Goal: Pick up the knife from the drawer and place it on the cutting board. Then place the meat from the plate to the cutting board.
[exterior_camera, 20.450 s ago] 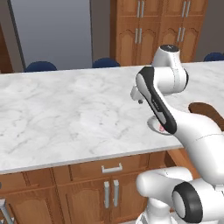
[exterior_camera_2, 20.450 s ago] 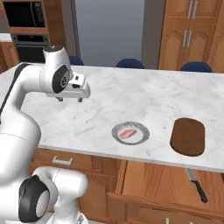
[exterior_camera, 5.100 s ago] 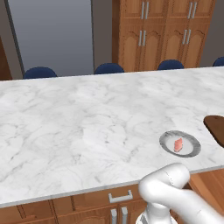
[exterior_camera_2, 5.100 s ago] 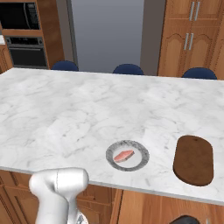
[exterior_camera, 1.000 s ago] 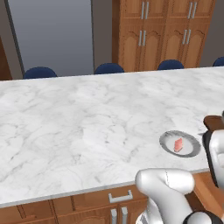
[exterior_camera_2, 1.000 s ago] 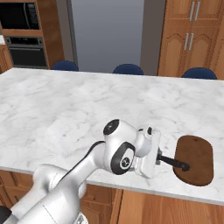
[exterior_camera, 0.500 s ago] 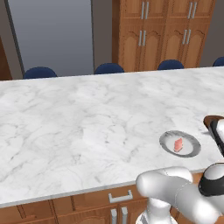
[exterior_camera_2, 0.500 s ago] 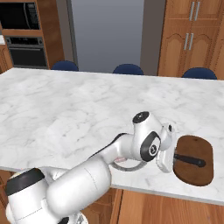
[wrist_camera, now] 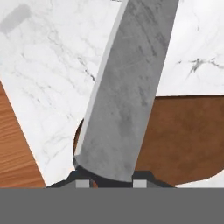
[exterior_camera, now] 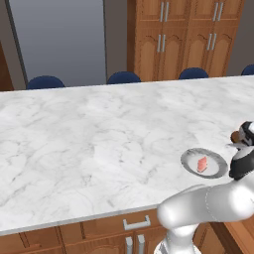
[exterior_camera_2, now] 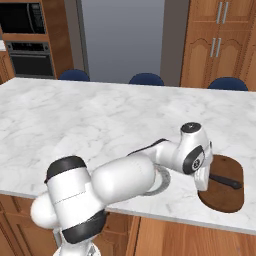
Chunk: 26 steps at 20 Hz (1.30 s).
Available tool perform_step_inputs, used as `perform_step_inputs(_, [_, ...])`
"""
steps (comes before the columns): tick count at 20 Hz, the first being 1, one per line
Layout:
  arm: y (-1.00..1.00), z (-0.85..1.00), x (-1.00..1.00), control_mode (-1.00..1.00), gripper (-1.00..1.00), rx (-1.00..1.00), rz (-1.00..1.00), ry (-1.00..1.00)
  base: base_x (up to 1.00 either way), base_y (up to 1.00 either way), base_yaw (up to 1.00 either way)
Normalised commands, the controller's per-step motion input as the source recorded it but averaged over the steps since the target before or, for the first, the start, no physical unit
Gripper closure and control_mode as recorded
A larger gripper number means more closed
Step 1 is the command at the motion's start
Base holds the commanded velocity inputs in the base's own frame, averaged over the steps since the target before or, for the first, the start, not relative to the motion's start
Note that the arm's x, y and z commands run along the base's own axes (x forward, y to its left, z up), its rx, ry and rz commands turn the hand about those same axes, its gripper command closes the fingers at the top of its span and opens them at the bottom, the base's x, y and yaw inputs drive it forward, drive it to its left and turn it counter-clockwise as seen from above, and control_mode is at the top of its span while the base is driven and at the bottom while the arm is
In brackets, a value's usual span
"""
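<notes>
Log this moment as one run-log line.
end effector: shut on knife | knife: over cutting board | meat: on plate

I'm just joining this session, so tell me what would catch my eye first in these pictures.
The knife stands out first: in the hand view its broad grey blade rises from between the fingertips, above the cutting board at the marble counter's near right edge. Next is the white arm stretched across the counter toward that board. The meat lies on the plate beside it.
</notes>
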Motion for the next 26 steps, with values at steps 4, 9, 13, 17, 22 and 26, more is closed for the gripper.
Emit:
perform_step_inputs(4, [-0.38,-0.17,0.28,-1.0,1.0,0.18,0.05,0.0,0.0,0.0,0.0])
perform_step_inputs(9, [-0.24,-0.41,0.14,-1.0,1.0,0.09,0.04,0.0,0.0,0.0,0.0])
perform_step_inputs(13, [-0.04,-0.52,0.1,-1.0,1.0,0.03,0.02,0.0,0.0,0.0,0.0])
perform_step_inputs(17, [-0.01,-0.46,0.19,-1.0,1.0,0.01,0.0,0.0,0.0,0.0,0.0])
perform_step_inputs(22, [-0.02,-0.48,0.09,-1.0,1.0,0.0,0.0,0.0,0.0,0.0,0.0])
perform_step_inputs(26, [-0.03,-0.43,0.0,-1.0,1.0,0.0,0.0,0.01,0.0,0.0,0.0])
